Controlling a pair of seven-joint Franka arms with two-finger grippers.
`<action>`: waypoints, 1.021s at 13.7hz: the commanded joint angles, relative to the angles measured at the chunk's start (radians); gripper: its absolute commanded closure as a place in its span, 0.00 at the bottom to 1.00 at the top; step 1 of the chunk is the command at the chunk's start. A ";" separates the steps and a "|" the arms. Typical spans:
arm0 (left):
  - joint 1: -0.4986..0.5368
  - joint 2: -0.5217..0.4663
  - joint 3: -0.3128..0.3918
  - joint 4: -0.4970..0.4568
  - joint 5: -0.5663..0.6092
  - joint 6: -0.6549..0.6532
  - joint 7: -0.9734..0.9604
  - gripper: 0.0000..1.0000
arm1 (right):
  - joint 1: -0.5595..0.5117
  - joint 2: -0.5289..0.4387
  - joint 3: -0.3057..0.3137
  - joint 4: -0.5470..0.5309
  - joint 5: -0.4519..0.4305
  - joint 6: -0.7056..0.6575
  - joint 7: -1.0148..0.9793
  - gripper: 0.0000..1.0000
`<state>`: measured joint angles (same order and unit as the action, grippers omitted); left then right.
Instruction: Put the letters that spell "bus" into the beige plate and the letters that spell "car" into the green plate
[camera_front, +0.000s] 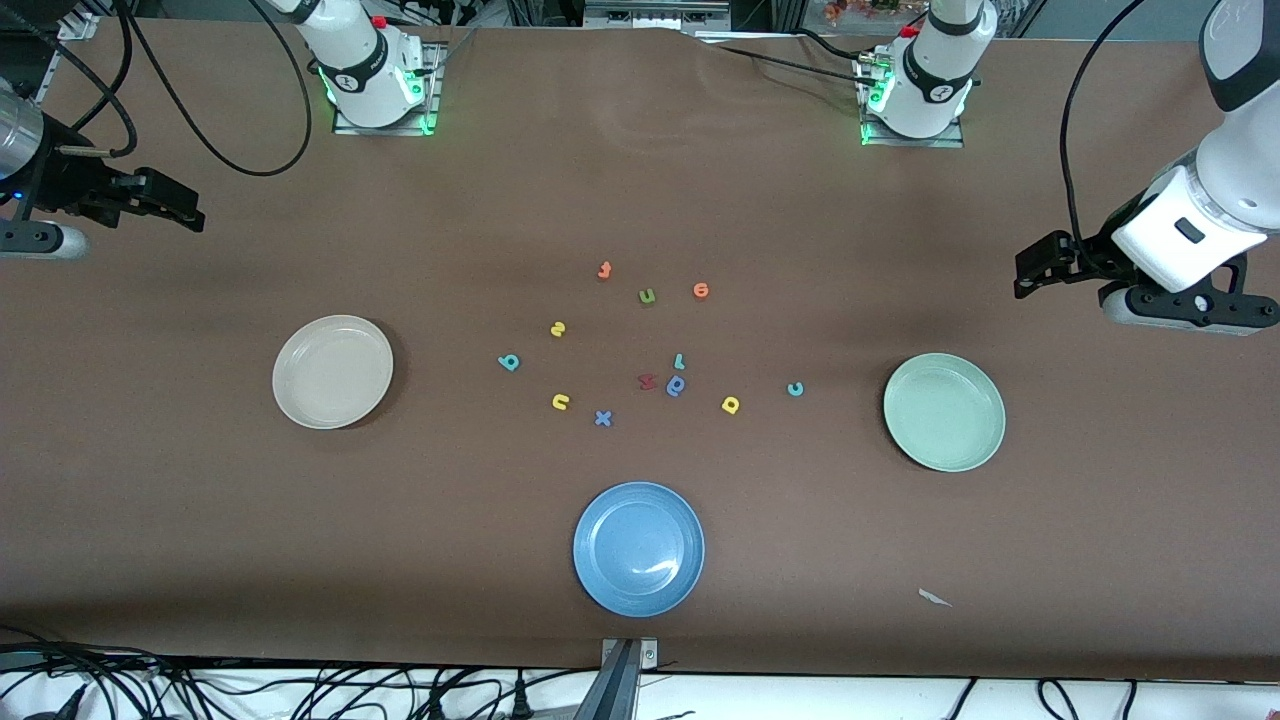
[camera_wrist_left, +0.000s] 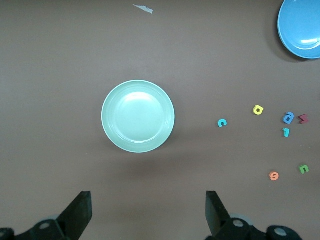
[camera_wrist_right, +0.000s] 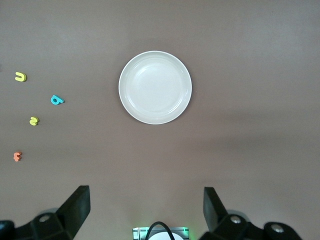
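- The left tool (camera_front: 1030, 270) hangs with its jaws spread wide and nothing between them, above the bench (camera_front: 200, 520) at the left arm's end, near the green plate (camera_front: 944, 411).
- The right tool (camera_front: 185, 210) is likewise spread and holds nothing, above the right arm's end of the bench, near the beige plate (camera_front: 332, 371).
- Both plates are bare, so no letter has been placed; all six moves remain.
- For "bus": the teal "b" (camera_front: 509, 362), the yellow "s" (camera_front: 558, 328) and the yellow "u" (camera_front: 560, 402) lie between the beige plate and the middle cluster.
- For "car": the teal "c" (camera_front: 795, 389) lies closest to the green plate, the yellow "a" (camera_front: 730, 404) just toward the middle from it, and the thin teal "r" (camera_front: 679, 361) touches or nearly touches the blue rounded letter (camera_front: 676, 385).
- Distractors to leave: the green "u" (camera_front: 647, 295), two orange letters, a red one, a blue "x" (camera_front: 602, 418), and the blue plate (camera_front: 638, 548).
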<state>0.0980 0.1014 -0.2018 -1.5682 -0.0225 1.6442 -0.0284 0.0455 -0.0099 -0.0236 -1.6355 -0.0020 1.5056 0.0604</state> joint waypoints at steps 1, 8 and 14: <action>-0.099 -0.012 0.103 -0.010 -0.011 0.005 0.022 0.00 | 0.008 -0.005 -0.012 -0.001 0.019 -0.010 -0.014 0.00; -0.119 -0.014 0.128 -0.009 -0.010 0.003 0.022 0.00 | 0.008 -0.005 -0.012 -0.001 0.019 -0.010 -0.014 0.00; -0.118 -0.014 0.130 -0.010 -0.010 -0.010 0.019 0.00 | 0.008 -0.005 -0.012 -0.003 0.019 -0.010 -0.014 0.00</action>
<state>-0.0093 0.1014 -0.0850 -1.5682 -0.0225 1.6424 -0.0280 0.0456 -0.0098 -0.0238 -1.6358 -0.0019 1.5056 0.0604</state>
